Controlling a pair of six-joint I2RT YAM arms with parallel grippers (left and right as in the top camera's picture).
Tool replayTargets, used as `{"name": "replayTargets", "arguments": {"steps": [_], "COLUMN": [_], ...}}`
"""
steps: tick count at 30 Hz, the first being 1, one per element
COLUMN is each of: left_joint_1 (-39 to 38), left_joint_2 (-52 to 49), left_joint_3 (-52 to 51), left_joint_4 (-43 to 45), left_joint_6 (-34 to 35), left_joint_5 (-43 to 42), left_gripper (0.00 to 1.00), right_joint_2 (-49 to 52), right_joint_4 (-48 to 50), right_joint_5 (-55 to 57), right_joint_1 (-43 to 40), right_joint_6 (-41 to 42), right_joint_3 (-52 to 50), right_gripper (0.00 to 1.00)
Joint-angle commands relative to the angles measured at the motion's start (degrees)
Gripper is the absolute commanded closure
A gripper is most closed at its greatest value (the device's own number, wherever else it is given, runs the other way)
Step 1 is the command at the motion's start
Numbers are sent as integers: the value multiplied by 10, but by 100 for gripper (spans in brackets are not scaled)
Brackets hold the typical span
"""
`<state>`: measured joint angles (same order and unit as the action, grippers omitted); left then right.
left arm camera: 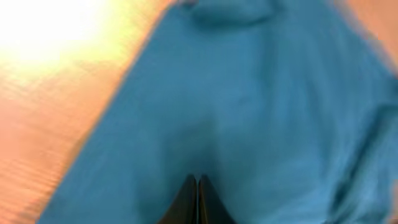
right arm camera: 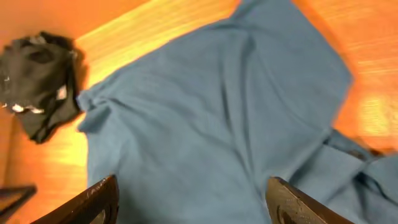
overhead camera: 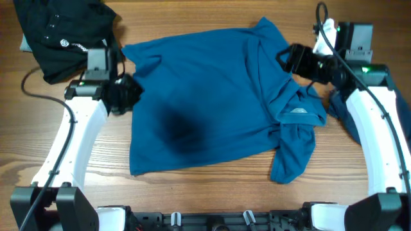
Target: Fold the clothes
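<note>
Left pincer (left arm camera: 198, 186): fingers pressed together, nothing seen between them, poised over left edge of mid-blue soft fabric short-sleeved T-shirt (overhead camera: 205, 96). Right pincer (right arm camera: 193, 186): fingers wide apart, empty, above shirt's upper right part. T-shirt lies spread mid-desk, right side bunched and folded over, one sleeve trailing toward near edge. Darker blue fabric garment (overhead camera: 343, 115) at right, partly under right arm, on brown wooden desk (overhead camera: 212, 192). Crumpled black cloth garment (overhead camera: 58, 35) in far-left corner, apart from shirt.
</note>
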<state>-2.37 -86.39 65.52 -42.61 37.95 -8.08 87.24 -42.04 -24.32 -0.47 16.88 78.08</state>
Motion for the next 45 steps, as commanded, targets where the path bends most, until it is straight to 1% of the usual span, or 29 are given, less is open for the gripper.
{"name": "replayTargets", "arguments": {"steps": [1,2,3,4,5,6,8,10,11,12,14,15,17,19,20,21,22,23,24,25,28,31,33,37,45], "left_joint_1": [-32,-37,-42,-46,-50,-50,-49,-47,-47,-48,-48,-48,-48,-48,-48,-48,-48,-48,-48,-48,-48,-48,-48,-46,-23], "left_joint_2": [3,1,0,-2,-7,-13,-27,-45,-57,-74,-106,-119,-155,-185,-196,-211,-219,-230,-239,-247,-271,-288,-299,-315,-317], "left_joint_3": [31,35,37,38,38,38,39,39,39,39,39,39,39,39,39,39,39,39,39,39,39,39,39,39,39], "left_joint_4": [85,99,118,138,170,191,218,242,255,271,308,322,375,424,439,454,459,462,467,473,501,516,516,508,484], "left_joint_6": [-71,-86,-107,-128,-151,-151,-151,-152,-153,-153,-153,-153,-150,-150,-150,-147,-138,-118,-106,-103,-104,-103,-104,-105,-107], "left_joint_5": [-6,-6,-6,-3,15,28,35,35,36,40,41,41,41,48,52,64,75,96,114,126,154,155,155,155,155], "left_gripper": [67,42,14,0,1,6,8,11,13,19,23,23,29,44,54,66,75,87,94,96,96,96,96,96,96], "right_joint_2": [97,123,151,173,229,257,308,346,357,374,393,401,418,430,436,439,445,447,453,454,464,475,484,506,530], "right_joint_4": [-21,-42,-64,-81,-119,-135,-158,-164,-163,-161,-152,-150,-143,-137,-133,-130,-127,-121,-113,-107,-86,-82,-82,-85,-78], "right_joint_5": [2,24,41,52,84,93,95,95,95,92,90,90,91,95,95,95,95,95,95,95,98,115,115,116,142], "right_joint_1": [43,53,62,68,80,83,83,83,82,82,82,83,83,83,83,83,83,83,83,83,83,83,83,83,83], "right_joint_6": [-34,-35,-47,-57,-63,-63,-62,-63,-62,-62,-63,-63,-64,-64,-64,-63,-64,-63,-62,-62,-62,-62,-62,-64,-64], "right_joint_3": [98,132,168,198,271,307,369,408,417,426,428,428,428,428,428,428,428,427,427,427,426,426,426,426,426], "right_gripper": [21,20,19,16,14,14,16,24,31,40,47,48,54,63,66,72,74,78,78,79,78,76,75,76,75]}}
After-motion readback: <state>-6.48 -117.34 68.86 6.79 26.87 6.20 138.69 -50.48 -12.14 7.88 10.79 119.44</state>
